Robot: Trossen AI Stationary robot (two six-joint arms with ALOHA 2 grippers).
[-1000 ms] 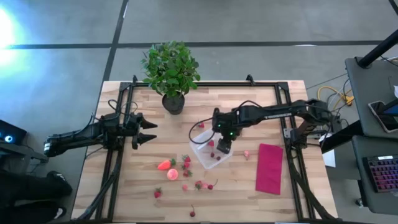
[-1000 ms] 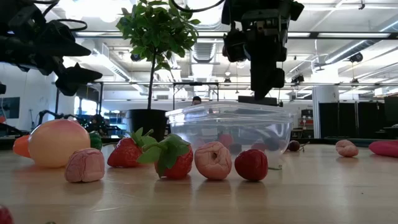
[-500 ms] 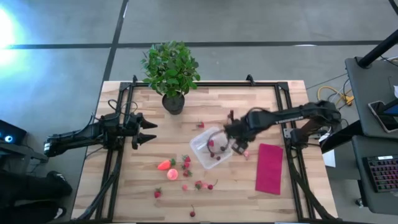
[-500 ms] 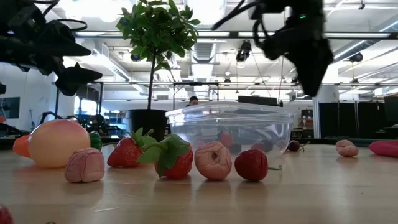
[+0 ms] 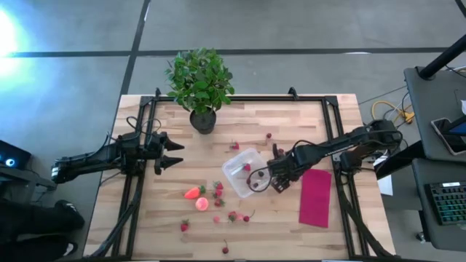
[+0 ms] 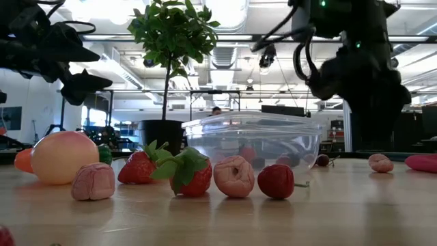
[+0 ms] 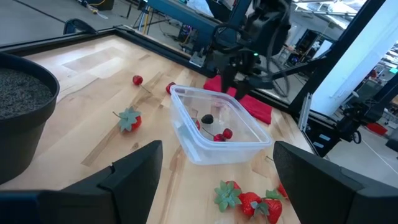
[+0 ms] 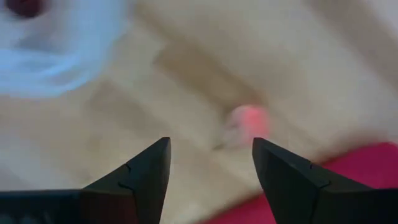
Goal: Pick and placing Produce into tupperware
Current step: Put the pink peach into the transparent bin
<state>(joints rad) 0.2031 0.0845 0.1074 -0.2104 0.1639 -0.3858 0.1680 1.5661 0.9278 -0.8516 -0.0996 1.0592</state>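
The clear square tupperware (image 5: 244,172) stands mid-table with a few small red berries inside (image 7: 217,134). My right gripper (image 5: 280,180) hangs open just right of it, low over the wood. A small pink berry (image 8: 249,121) lies ahead of its fingers, untouched, near the magenta cloth. More produce lies on the near side: the orange-red strawberry (image 5: 193,193), the round pink-orange fruit (image 6: 65,157) and several leafy red berries (image 6: 188,172). My left gripper (image 5: 171,153) waits open at the table's left.
A potted green plant (image 5: 200,84) stands at the far edge. The flat magenta cloth (image 5: 315,196) lies right of my right gripper. Loose berries sit on the far side of the tupperware (image 7: 137,79) and near the front edge (image 5: 225,249). Black frame rails (image 5: 338,138) border both sides.
My right gripper has left its place above the tupperware, swung toward the table's right edge and come down low beside the container, near the pink berry by the cloth. The tupperware and the fruit have stayed where they were.
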